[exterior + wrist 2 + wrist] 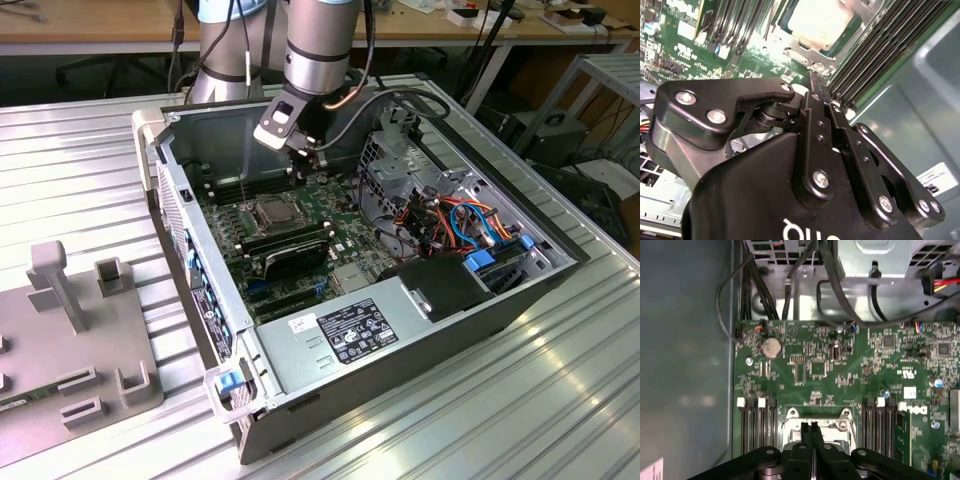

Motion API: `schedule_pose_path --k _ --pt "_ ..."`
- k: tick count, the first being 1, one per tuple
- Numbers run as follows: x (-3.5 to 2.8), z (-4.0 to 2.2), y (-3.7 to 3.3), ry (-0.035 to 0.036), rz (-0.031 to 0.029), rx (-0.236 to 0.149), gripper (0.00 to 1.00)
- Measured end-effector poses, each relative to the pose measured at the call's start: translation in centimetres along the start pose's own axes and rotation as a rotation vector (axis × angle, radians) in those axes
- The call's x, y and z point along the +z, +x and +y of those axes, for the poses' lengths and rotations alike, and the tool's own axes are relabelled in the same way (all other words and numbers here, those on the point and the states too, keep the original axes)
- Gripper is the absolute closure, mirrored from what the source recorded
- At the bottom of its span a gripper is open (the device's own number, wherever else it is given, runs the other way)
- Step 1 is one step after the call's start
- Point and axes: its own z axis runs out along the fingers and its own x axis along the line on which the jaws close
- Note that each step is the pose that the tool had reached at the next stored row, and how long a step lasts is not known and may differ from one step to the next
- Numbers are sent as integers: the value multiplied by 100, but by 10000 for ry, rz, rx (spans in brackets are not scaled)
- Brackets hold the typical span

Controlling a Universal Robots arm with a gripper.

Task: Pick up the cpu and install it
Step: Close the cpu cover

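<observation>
The cpu lies flat as a dull grey square inside the metal-framed socket on the green motherboard of the open computer case. In the second wrist view the cpu shows pale and bright within the socket frame. My gripper hangs above the board, just behind the socket and toward the case's back wall. Its black fingers are pressed together, shut, with nothing between them. In the first wrist view the gripper points at the socket frame, and its fingers cover most of the chip.
Long black memory sticks sit in front of the socket. A power supply fills the case's near corner, and a drive cage with orange and blue cables stands on the exterior view's right. A grey fixture lies left of the case.
</observation>
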Motion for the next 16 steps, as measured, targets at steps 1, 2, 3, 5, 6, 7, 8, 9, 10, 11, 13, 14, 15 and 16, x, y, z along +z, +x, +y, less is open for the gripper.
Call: schedule_pose_path --k 1,2,3,5,6,7,8,9,10,11,13,14,15,16 --pt "-1 -15 4 -8 1 1 89" --pt "-1 -19 5 -9 0 1 89" --pt "-1 -19 5 -10 1 1 89" --pt "-1 -19 5 -10 0 -1 89" --pt "-1 -19 6 -10 0 -1 89" --pt "-1 -19 6 -10 1 -2 89" --pt "0 -25 6 -10 -1 1 89" --pt "10 -38 7 -12 4 0 89" --pt "18 -46 6 -11 2 0 89" --pt "27 -56 6 -10 0 0 89" --pt "53 -75 6 -9 0 0 89" --pt "64 -82 5 -10 0 0 89" --pt "70 -86 5 -10 -1 0 89" --pt "70 -89 5 -9 -2 0 89"
